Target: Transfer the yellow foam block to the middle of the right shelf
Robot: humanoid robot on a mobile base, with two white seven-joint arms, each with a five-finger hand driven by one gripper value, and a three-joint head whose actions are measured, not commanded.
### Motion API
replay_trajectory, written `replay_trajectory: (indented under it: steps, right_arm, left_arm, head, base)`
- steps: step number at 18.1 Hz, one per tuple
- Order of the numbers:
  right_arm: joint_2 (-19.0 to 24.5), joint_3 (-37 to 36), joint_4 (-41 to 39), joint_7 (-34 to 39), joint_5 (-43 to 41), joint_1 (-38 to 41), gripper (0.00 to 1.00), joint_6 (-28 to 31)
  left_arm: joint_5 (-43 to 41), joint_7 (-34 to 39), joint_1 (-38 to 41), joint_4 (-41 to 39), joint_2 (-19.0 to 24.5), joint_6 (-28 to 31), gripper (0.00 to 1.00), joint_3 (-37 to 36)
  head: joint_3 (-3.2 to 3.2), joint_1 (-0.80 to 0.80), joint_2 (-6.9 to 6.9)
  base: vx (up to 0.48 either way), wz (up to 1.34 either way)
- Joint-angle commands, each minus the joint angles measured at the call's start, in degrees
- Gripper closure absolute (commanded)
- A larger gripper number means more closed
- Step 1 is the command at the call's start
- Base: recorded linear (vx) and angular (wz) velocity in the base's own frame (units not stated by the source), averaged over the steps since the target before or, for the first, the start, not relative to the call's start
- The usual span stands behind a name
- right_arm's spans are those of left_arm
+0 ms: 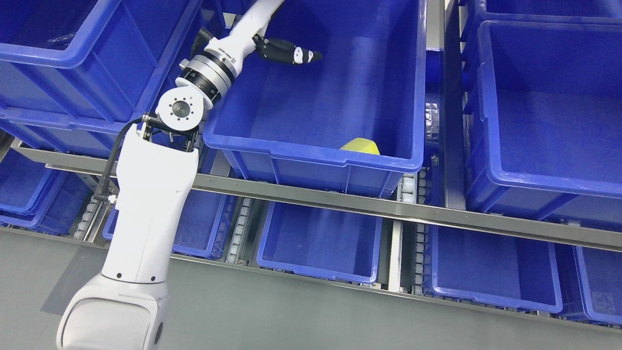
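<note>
The yellow foam block [360, 146] lies inside the big blue bin [311, 154] on the middle shelf level, against the bin's front wall near its right corner. The front rim hides its lower part. My left arm rises from the lower left and reaches over the bin's back left part. My left hand [291, 52] shows as a black part stretched out to the right, holding nothing, well behind and to the left of the block. The top edge cuts off the rest of the forearm. My right arm is out of the picture.
A second large blue bin [549, 180] stands to the right behind a metal upright [452, 121]. More blue bins sit at the upper left [73, 58] and on the lower level [320, 243]. A steel rail [388, 206] runs along the shelf front above grey floor.
</note>
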Motion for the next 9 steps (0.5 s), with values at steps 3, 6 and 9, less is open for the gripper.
replay_trajectory:
  steps: [3, 6, 9]
  right_arm:
    - [-1.00, -0.01, -1.00, 0.06, 0.53, 0.00, 0.00, -0.02]
    - [-1.00, -0.01, -1.00, -0.03, 0.44, 0.00, 0.00, -0.02]
    - [-1.00, -0.01, -1.00, -0.03, 0.44, 0.00, 0.00, -0.02]
  left_arm:
    - [25.74, 20.40, 1.67, -3.63, 1.00, 1.46, 0.00, -0.20]
    - [26.54, 21.58, 6.75, -9.87, 1.00, 4.00, 0.00, -1.24]
    - [26.63, 21.58, 12.82, -14.10, 1.00, 4.01, 0.00, -6.69]
  head:
    - [0.00, 0.00, 0.00]
    - [0.00, 0.00, 0.00]
    - [0.00, 0.00, 0.00]
  base:
    - [0.000, 0.00]
    - [0.000, 0.00]
    - [0.000, 0.00]
